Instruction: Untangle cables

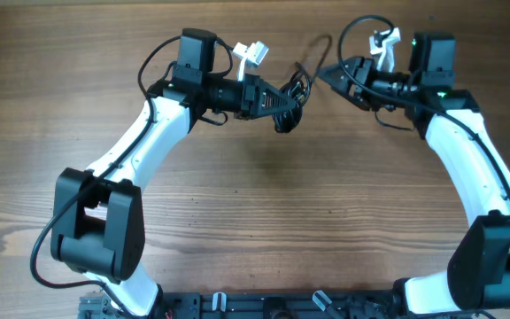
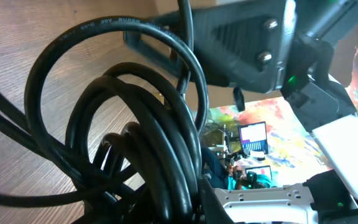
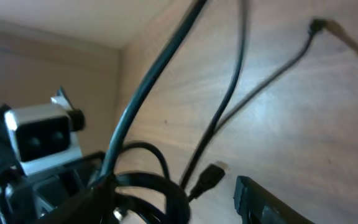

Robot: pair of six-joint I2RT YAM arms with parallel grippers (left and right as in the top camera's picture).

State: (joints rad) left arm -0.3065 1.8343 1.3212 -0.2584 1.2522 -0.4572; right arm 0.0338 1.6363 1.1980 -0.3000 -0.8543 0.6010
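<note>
Left hand [image 1: 275, 99] clenched on the cables [image 1: 292, 94], I see their coil bunched at its fingertips, right hand [image 1: 324, 76] released, fingers apart, just beside the left hand, thin strands trailing over the counter [image 1: 237, 204]

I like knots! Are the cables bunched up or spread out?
Bunched up: the cables loop in a thick coil at the left gripper.

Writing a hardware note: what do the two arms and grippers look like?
The left arm and right arm have white link shells and bulky black joints. The left gripper and right gripper are black and angular, with a white bracket at each wrist. Thick black wires loop alongside, and a green light glows on the right wrist.
</note>
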